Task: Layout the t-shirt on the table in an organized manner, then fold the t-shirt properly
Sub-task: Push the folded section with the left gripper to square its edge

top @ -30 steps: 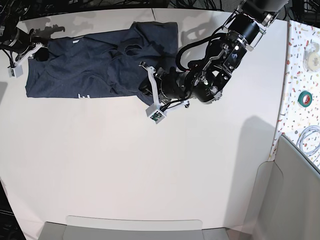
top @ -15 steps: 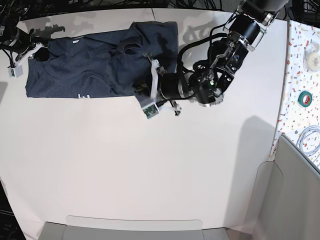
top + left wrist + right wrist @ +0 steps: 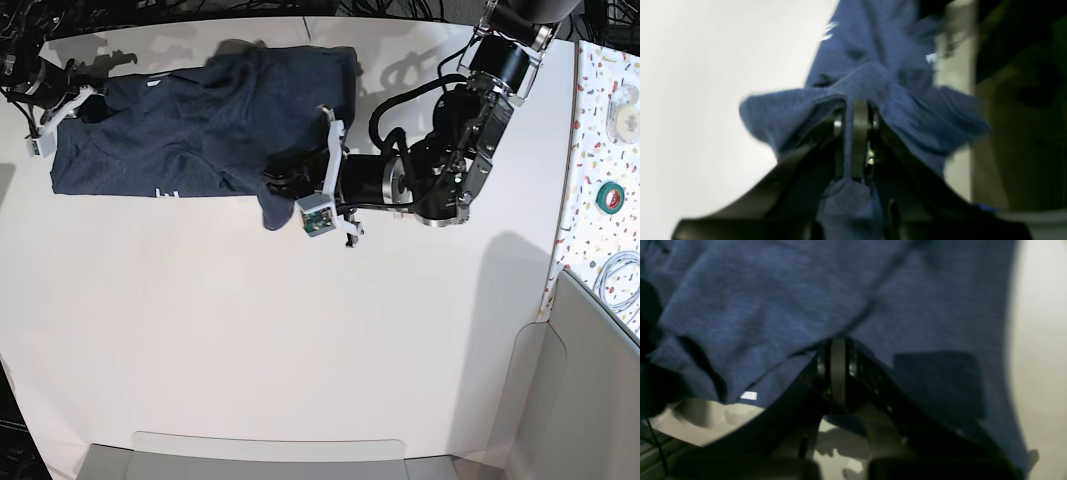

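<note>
The dark navy t-shirt (image 3: 170,130) lies crumpled along the far left of the white table (image 3: 300,330), with a bit of white lettering at its near edge. My left gripper (image 3: 283,190) is shut on a bunched fold at the shirt's near right edge. In the left wrist view, the cloth (image 3: 800,113) drapes over the closed fingertips (image 3: 858,113). My right gripper (image 3: 72,100) is shut above the shirt's far left end. The right wrist view shows fabric (image 3: 806,300) spread beneath its closed fingers (image 3: 837,356).
A speckled strip at the right edge carries a green tape roll (image 3: 611,196), a white roll (image 3: 627,118) and a cable coil (image 3: 620,280). A grey bin (image 3: 590,400) stands at the lower right and a flat tray (image 3: 270,455) at the near edge.
My left gripper has turned and lifted the shirt's right part, so a lump of cloth now hangs past the hem. My right gripper shifted slightly to the right.
</note>
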`<state>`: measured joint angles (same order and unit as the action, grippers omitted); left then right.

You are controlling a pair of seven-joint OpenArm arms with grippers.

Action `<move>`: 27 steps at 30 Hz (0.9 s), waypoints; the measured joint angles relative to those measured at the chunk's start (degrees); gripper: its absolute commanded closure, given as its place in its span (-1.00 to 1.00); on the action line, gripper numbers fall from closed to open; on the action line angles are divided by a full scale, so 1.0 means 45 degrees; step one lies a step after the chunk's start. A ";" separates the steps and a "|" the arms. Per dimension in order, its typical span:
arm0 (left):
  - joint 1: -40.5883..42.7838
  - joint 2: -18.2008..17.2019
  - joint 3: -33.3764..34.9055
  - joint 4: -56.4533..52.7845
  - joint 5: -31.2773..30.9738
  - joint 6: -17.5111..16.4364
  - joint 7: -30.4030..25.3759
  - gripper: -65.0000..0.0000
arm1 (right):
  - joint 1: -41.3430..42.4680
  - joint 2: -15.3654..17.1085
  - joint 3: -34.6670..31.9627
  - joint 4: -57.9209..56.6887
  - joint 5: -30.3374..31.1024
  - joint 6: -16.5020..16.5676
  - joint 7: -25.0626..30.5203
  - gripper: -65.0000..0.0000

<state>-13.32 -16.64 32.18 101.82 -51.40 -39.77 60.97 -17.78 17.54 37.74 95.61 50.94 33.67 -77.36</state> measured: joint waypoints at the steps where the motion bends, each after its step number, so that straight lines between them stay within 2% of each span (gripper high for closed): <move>1: 0.0000 -0.0131 0.0000 0.0000 -0.0107 0.0024 0.0058 1.00 | 0.0010 0.0010 -0.0146 0.0000 0.0000 0.0000 0.0024 0.98; 5: -0.0005 -0.0253 -0.0010 -0.0117 -0.0223 0.0019 0.0058 0.97 | 0.0063 -0.0311 -0.0325 0.0000 0.0015 0.0000 0.0049 0.98; 10: -0.0044 -0.0670 -0.0039 -0.1316 -0.0233 -0.0019 0.0029 0.54 | 0.0068 -0.0277 -0.0345 0.0000 0.0000 0.0000 0.0044 0.98; 13: -0.0248 -0.0850 -0.0058 -0.1598 -0.0146 0.0112 0.0083 0.36 | 0.0063 -0.0282 -0.0345 0.0000 0.0005 0.0000 0.0049 0.98; 15: -0.0364 -0.0816 -0.0073 -0.1579 -0.0306 0.0636 -0.0102 0.35 | 0.0068 -0.0282 -0.0345 0.0000 0.0005 0.0000 0.0049 0.98; 19: -0.0345 -0.0719 -0.0068 -0.1535 -0.0355 0.2229 -0.0185 0.33 | 0.0068 -0.0335 -0.0345 0.0000 0.0000 0.0000 0.0058 0.98; 20: -0.0359 -0.0724 -0.0068 -0.1535 -0.0301 0.2754 -0.0146 0.29 | 0.0063 -0.0374 -0.0345 0.0000 0.0005 0.0000 0.0058 0.98; 23: -0.0772 -0.0724 -0.0044 -0.1535 -0.0345 0.3565 0.0000 0.15 | 0.0073 -0.0452 -0.0345 0.0000 0.0005 0.0000 0.0097 0.98; 24: -0.0937 -0.0709 -0.0044 -0.1535 -0.0413 0.4046 -0.0073 0.11 | 0.0068 -0.0481 -0.0345 0.0000 0.0015 0.0000 0.0107 0.98; 27: -0.1059 -0.0262 -0.0049 -0.1535 -0.0359 0.4969 -0.0131 0.04 | 0.0073 -0.0491 -0.0345 0.0000 0.0039 0.0000 0.0102 0.98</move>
<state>-18.09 -17.82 31.97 94.91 -53.01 -17.41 60.38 -17.45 15.33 36.18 95.61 51.11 33.67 -76.90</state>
